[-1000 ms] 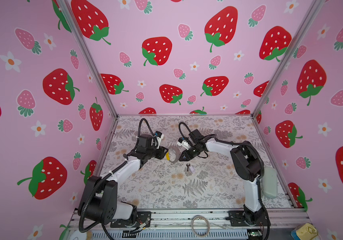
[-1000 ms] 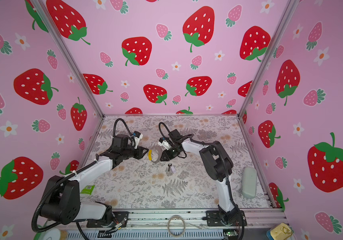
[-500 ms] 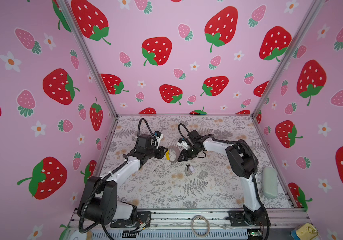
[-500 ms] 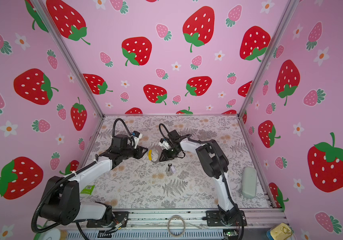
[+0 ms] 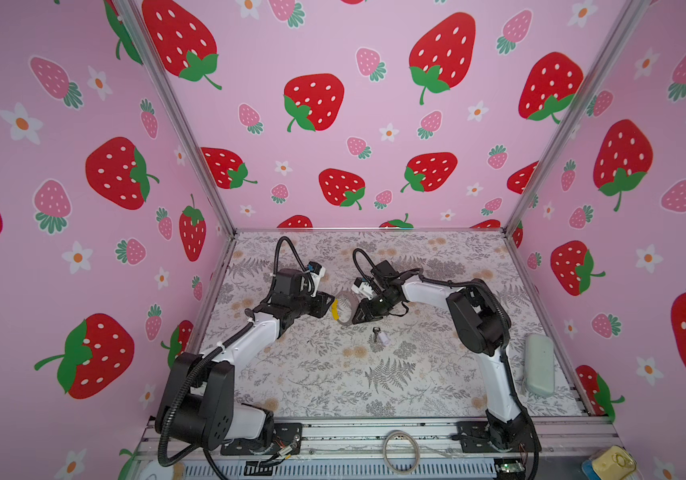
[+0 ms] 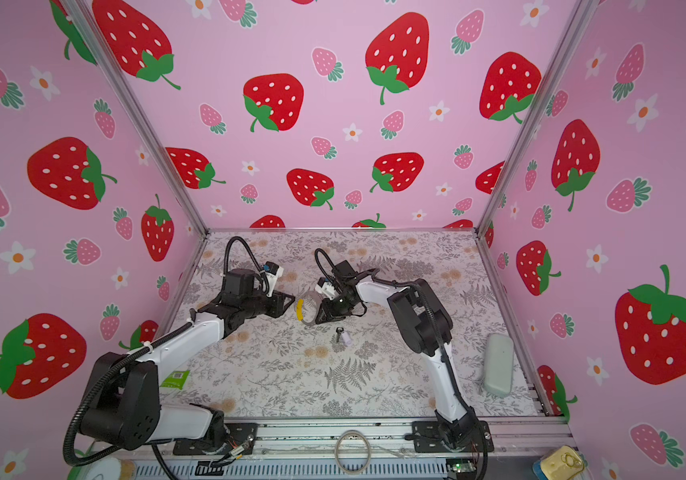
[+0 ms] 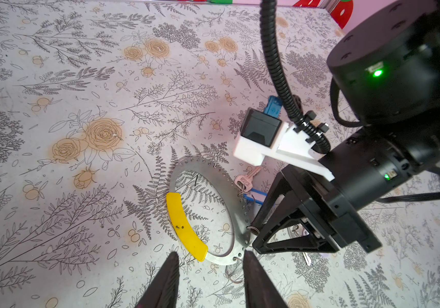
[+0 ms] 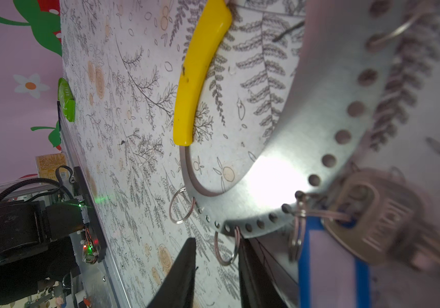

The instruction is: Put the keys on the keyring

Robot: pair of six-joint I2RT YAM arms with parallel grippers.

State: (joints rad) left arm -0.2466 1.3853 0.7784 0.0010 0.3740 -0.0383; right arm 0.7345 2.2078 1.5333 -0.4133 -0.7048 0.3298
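From where I stand, the left gripper (image 7: 209, 260) has its fingers apart, clamped on nothing. The keyring (image 8: 307, 128) lies just ahead of its fingertips, yellow section nearest. If that ring stays loose, any push from the other side could slide it away.

The right gripper (image 8: 216, 241) is at the ring's opposite rim. Its fingers are parted around one small metal loop (image 8: 225, 263), and I think the grey band touches one finger. If they close, they could pinch the band rather than the loop, or catch the blue-tagged key (image 8: 373, 210) hanging just beside them.

The lilac-tagged key (image 5: 379, 335) lies on the table near that gripper, apart from the ring, not yet picked up.

My count is one keyring, two keys, one of them attached, and four loops as far as I can make out.
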